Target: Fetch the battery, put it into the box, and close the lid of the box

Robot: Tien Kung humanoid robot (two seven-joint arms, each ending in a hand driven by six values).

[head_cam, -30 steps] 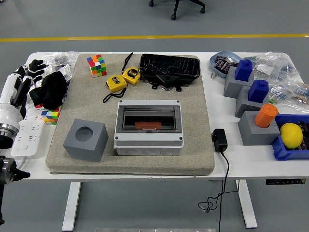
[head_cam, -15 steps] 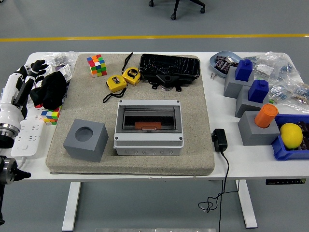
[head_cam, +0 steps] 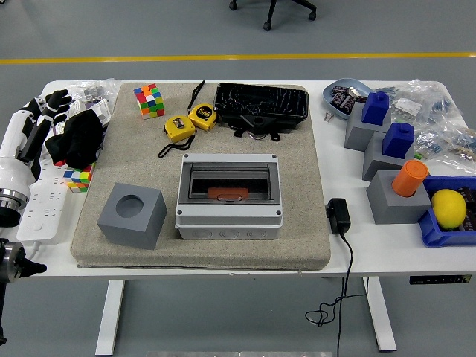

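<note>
The grey electrical box (head_cam: 230, 216) sits in the middle of the beige mat (head_cam: 297, 238), its smoky see-through lid (head_cam: 228, 178) lying flat over the opening. An orange piece (head_cam: 228, 195) shows at the lid's front edge. Small dark batteries lie in a blue dish (head_cam: 343, 95) at the back right. My left hand (head_cam: 53, 103) hovers at the table's far left, well away from the box, its fingers relaxed and holding nothing. My right hand is out of view.
On the mat are a grey cube with a round hole (head_cam: 132, 214), two yellow tape measures (head_cam: 189, 121), a colour cube (head_cam: 149, 100) and a black tray (head_cam: 261, 105). At the left lie a black cloth (head_cam: 78, 137) and a power strip (head_cam: 44, 208). Grey-blue blocks (head_cam: 387, 141), a lemon (head_cam: 448, 207) and a charger (head_cam: 338, 216) are on the right.
My left forearm has shifted very slightly at the table's left edge. Nothing else has moved.
</note>
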